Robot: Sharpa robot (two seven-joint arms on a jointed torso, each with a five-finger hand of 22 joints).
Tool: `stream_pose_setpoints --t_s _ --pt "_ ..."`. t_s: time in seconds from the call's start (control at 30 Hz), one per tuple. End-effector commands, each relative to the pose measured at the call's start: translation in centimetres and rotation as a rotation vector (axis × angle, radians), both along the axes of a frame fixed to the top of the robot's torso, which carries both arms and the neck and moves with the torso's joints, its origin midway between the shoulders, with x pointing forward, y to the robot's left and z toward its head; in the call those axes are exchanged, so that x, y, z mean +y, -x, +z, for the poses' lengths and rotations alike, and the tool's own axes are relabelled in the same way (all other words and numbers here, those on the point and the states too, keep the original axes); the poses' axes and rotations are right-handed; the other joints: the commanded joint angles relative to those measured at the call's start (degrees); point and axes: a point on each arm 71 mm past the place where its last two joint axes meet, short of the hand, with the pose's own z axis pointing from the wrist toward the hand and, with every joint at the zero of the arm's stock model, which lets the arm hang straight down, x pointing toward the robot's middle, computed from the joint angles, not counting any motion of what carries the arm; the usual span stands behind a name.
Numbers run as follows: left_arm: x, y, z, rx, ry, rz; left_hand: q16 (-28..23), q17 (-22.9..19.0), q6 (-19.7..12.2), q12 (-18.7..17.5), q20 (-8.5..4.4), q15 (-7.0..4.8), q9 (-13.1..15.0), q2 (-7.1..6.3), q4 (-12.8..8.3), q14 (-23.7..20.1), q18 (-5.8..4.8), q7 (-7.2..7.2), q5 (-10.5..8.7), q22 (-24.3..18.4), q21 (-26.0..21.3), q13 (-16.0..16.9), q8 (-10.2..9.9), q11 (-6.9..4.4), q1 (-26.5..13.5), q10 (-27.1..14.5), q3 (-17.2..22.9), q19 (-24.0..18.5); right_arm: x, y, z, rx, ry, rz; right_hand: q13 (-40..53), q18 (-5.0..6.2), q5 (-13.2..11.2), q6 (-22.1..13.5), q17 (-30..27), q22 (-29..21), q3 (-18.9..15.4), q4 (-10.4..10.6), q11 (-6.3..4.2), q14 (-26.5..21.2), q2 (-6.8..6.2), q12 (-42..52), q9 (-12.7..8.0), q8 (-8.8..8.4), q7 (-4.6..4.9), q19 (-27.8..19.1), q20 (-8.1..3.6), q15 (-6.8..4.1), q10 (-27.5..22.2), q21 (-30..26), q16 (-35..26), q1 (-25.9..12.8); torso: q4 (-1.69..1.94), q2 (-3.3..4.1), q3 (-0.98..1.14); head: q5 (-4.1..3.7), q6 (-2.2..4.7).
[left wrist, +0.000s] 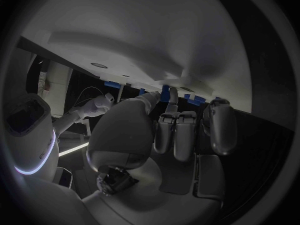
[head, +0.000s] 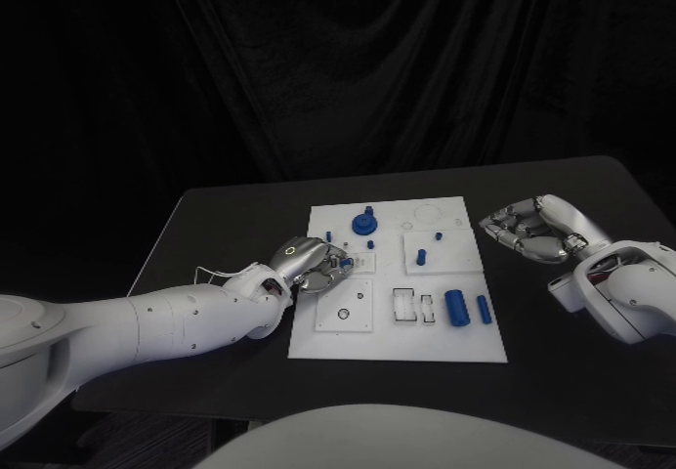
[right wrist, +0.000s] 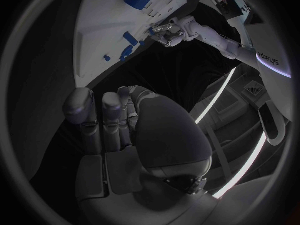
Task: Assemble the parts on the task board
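Black tabletop carries the white task board at its middle, with blue parts on it: a large cylinder and a slimmer one near the board's right edge, a knobbed piece toward the far end. My left hand rests at the board's left edge, its fingers pinching a small blue part. My right hand hovers beside the board's right edge, fingers curled in on nothing.
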Motion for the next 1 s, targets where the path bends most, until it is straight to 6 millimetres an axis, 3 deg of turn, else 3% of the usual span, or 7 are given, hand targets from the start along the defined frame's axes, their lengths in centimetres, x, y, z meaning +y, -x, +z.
stream_pose_setpoints --t_s 0.03,0.3,0.8,1.0 --pt "-0.3 0.5 -0.6 -0.006 -0.022 -0.05 -0.03 15.1 -0.21 0.2 0.21 0.32 -0.16 -0.08 0.06 6.05 -0.45 0.03 -0.3 11.01 0.37 15.09 -0.3 0.31 0.58 6.05 -0.28 0.32 -0.1 0.1 -0.1 0.004 0.001 -0.008 -0.07 0.64 0.26 -0.33 -0.1 7.11 0.08 -0.24 -0.13 -0.27 -0.23 -0.21 0.07 0.0 -0.13 -0.35 0.15 -0.04 -0.31 -0.17 -0.23 0.23 -0.11 -0.02 -0.02 0.03 -0.01" --pt "0.1 0.5 -1.1 0.013 -0.035 -0.038 -0.03 15.1 -0.63 0.2 0.35 0.47 -0.88 -0.22 0.86 6.05 -0.47 0.33 -0.8 11.03 0.47 15.09 -0.77 0.51 0.72 6.05 -1.12 0.29 -0.1 0.1 -0.1 0.008 0.002 -0.009 -0.07 0.64 0.26 -0.33 -0.1 7.11 0.08 -0.24 -0.13 -0.27 -0.23 -0.21 0.07 0.0 -0.13 -0.35 0.15 -0.04 -0.31 -0.17 -0.23 0.23 -0.1 0.0 0.06 0.05 -0.01" --pt "0.7 0.5 -1.4 0.041 -0.051 -0.013 -0.03 15.1 -4.73 0.2 0.86 0.92 -5.97 -1.15 2.73 6.05 -0.49 1.47 -1.86 11.06 0.75 15.09 -1.01 0.99 2.06 6.05 -3.45 0.29 -0.2 0.2 -0.1 0.013 0.003 -0.009 -0.05 0.63 0.27 -0.34 -0.11 7.13 0.15 -0.26 -0.13 -0.27 -0.17 -0.18 0.1 0.01 -0.13 -0.33 0.17 -0.03 -0.25 -0.1 -0.23 0.24 -0.02 -0.01 0.11 0.0 -0.01" --pt "0.9 0.4 -1.6 0.054 -0.058 0.001 -0.03 15.1 -5.62 0.2 0.91 0.98 -6.76 -1.07 3.28 6.05 -0.46 1.66 -2.11 11.03 0.69 15.09 -0.98 1.08 2.03 6.05 -3.98 0.22 -0.3 0.2 -0.1 0.017 0.004 -0.01 -0.05 0.63 0.26 -0.31 -0.1 7.13 0.16 -0.29 -0.14 -0.26 -0.18 -0.18 0.11 0.03 -0.14 -0.34 0.17 -0.03 -0.24 -0.13 -0.22 0.27 0.02 0.01 0.06 0.0 -0.01"
